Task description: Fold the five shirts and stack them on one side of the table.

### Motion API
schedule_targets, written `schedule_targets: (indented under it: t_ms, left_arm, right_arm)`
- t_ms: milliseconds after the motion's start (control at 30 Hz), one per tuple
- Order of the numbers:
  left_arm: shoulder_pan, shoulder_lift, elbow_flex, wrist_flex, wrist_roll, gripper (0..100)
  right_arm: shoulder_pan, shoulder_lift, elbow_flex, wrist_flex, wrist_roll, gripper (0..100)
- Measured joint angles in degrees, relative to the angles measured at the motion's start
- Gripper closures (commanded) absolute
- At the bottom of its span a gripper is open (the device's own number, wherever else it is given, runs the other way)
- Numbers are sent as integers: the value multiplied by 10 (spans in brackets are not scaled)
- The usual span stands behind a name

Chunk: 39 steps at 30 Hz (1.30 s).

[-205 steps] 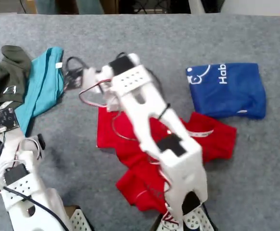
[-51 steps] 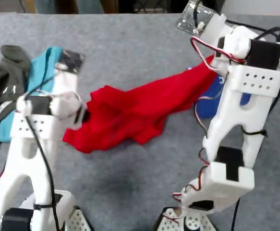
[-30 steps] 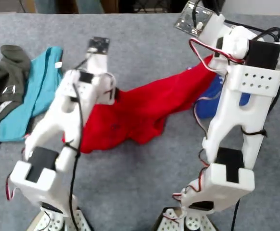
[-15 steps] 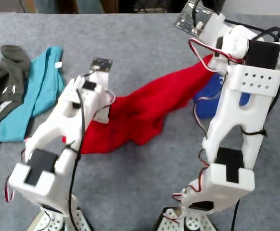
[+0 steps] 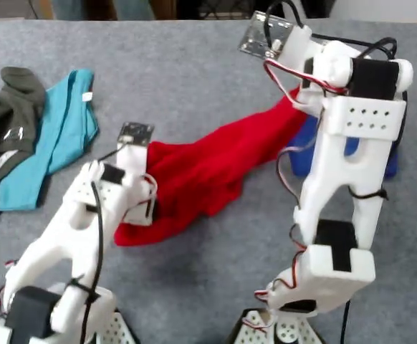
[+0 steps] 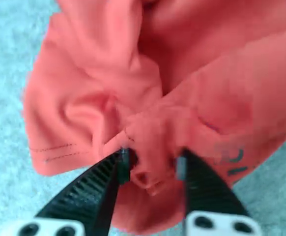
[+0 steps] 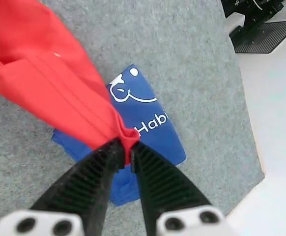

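Nearest the table's front edge, the left gripper (image 6: 153, 164) is opening its ribbed black jaws around a thick wad of the red shirt (image 5: 208, 168). The cloth there is bunched into soft, rounded folds, with a stitched hem line showing on one flap. From that wad the red shirt runs as a long, loosely twisted band across the middle of the table (image 5: 194, 64) toward the right edge, narrowing as it goes. Its lower end lies crumpled on the grey, felt-like surface, while its farther end is lifted clear.

That raised end is caught by the right gripper (image 7: 126, 145), whose jaws are pressed together on a narrow pleat of red fabric drawn taut into straight creases. Directly beneath it, near the right edge, lies the blue shirt (image 7: 148, 123) — folded into a flat, roughly rectangular packet with white print on top.

Along the left edge, toward the far corner, the teal shirt (image 5: 61, 136) lies unfolded in a long strip — partly overlapped by the rumpled dark green shirt (image 5: 4, 115) beside it.
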Motion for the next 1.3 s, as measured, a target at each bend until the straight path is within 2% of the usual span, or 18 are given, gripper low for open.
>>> schedule_targets:
  t_ms: [67, 233, 333, 567, 733, 867, 933, 1000, 1067, 1167, 1300]
  left_arm:
    - [6, -5, 15, 4, -10, 733]
    - [53, -10, 55, 25, -92, 733]
    - [55, -13, 56, 45, -108, 733]
    - [-47, -13, -55, 154, -142, 733]
    - [-117, -13, -164, 245, -248, 733]
    - [-176, -13, -185, 256, -345, 733]
    - [-188, -13, -196, 256, -370, 733]
    - [-183, -13, -207, 242, -368, 733]
    - [-158, -13, -207, 216, -338, 733]
    - [-98, -13, -186, 164, -264, 733]
    - [-14, -13, -105, 100, -251, 733]
  right_arm:
    - [0, 0, 0, 0, 0, 984]
    - [0, 0, 0, 0, 0, 984]
    - [0, 0, 0, 0, 0, 984]
    - [0, -23, 11, 0, 0, 984]
    - [0, -24, 11, 0, 0, 984]
    - [0, -24, 11, 0, 0, 984]
    - [4, -24, 11, 0, 0, 984]
    - [10, -24, 11, 0, 0, 984]
    - [8, -24, 11, 0, 0, 984]
    - [8, -24, 11, 0, 0, 984]
    - [9, -24, 11, 0, 0, 984]
